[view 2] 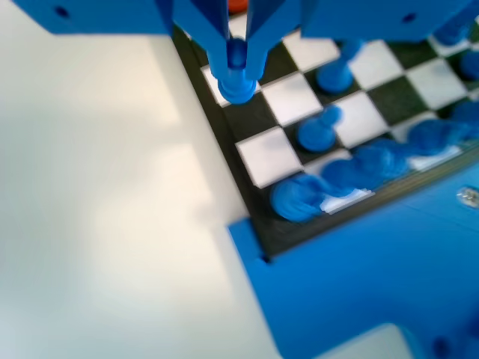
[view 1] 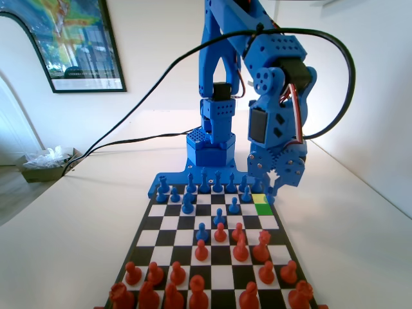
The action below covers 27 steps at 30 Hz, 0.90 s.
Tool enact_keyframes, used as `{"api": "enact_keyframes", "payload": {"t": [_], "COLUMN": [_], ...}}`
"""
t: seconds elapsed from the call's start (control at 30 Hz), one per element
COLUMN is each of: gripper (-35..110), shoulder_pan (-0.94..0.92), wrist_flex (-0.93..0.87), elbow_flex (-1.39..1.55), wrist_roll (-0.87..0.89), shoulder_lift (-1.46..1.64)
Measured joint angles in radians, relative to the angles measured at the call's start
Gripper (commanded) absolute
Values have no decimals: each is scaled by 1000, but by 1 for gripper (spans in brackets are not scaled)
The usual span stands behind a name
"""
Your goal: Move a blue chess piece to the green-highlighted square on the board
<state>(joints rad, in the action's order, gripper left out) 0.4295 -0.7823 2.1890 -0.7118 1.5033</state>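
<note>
My gripper [view 1: 271,187] hangs low over the board's [view 1: 168,222] right-hand column in the fixed view. It is shut on a small blue chess piece [view 1: 269,196], a pawn. The pawn's base is at the right edge of the yellow square [view 1: 258,198], by the board's border. In the wrist view the two jaws come down from the top edge, and the gripper [view 2: 236,56] pinches the pawn [view 2: 238,84] by its head. There the base is over a white square at the board's [view 2: 258,153] edge. I cannot tell whether the base touches the board.
Other blue pawns [view 1: 187,205] and taller blue pieces [view 1: 204,181] stand along the far rows by the blue ledge [view 1: 158,181]. Red pieces [view 1: 240,250] hold the middle and near rows. Blurred blue pieces [view 2: 318,133] stand to the right of the held pawn. A black cable [view 1: 129,138] crosses the table.
</note>
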Motion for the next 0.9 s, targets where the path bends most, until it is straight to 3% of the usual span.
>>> {"api": "enact_keyframes", "payload": {"t": [0.9], "gripper": [2], "shoulder_pan": [-9], "wrist_flex": [97], "elbow_flex": [32], "wrist_roll": [-18], "shoulder_lift": [-71]}}
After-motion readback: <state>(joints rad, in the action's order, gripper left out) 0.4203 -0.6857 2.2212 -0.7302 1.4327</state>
